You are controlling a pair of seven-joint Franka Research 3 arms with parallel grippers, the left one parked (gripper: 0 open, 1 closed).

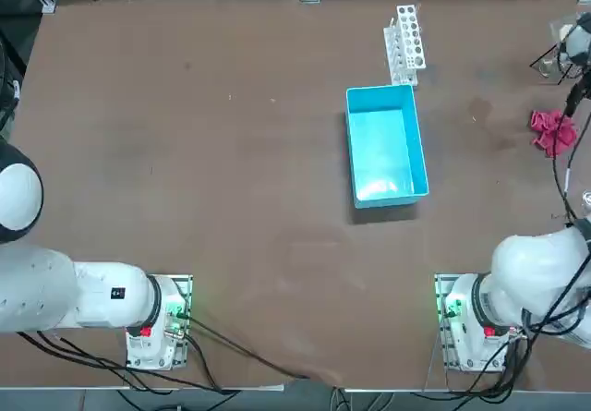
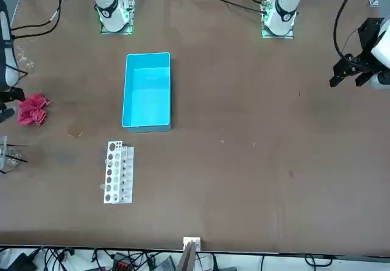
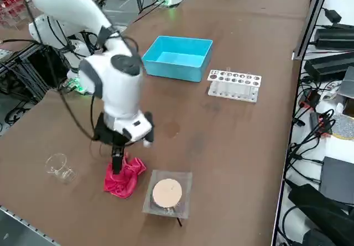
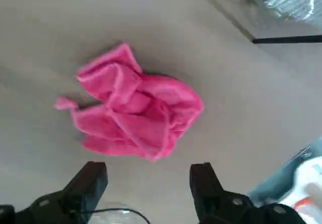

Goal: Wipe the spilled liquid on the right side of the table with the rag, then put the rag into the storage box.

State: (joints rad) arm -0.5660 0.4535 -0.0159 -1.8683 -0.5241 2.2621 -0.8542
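Observation:
The rag (image 4: 136,113), a crumpled red-pink cloth, lies on the brown table (image 1: 231,180) near its right edge, also seen as the rag (image 1: 554,132) from above and the rag (image 3: 123,179) from the side. My right gripper (image 4: 151,178) hangs just above it, open, with nothing between its fingers; from the side the gripper (image 3: 116,166) points down at a slant at the cloth's edge. A faint darker patch, the spilled liquid (image 3: 171,129), sits between the rag and the storage box (image 1: 386,148), a light-blue bin with nothing in it.
A white test-tube rack (image 1: 404,42) stands beyond the bin. A clear glass beaker (image 3: 58,166) and a clear square dish holding a tan disc (image 3: 167,193) flank the rag near the table's right edge. Cables run along the far edge.

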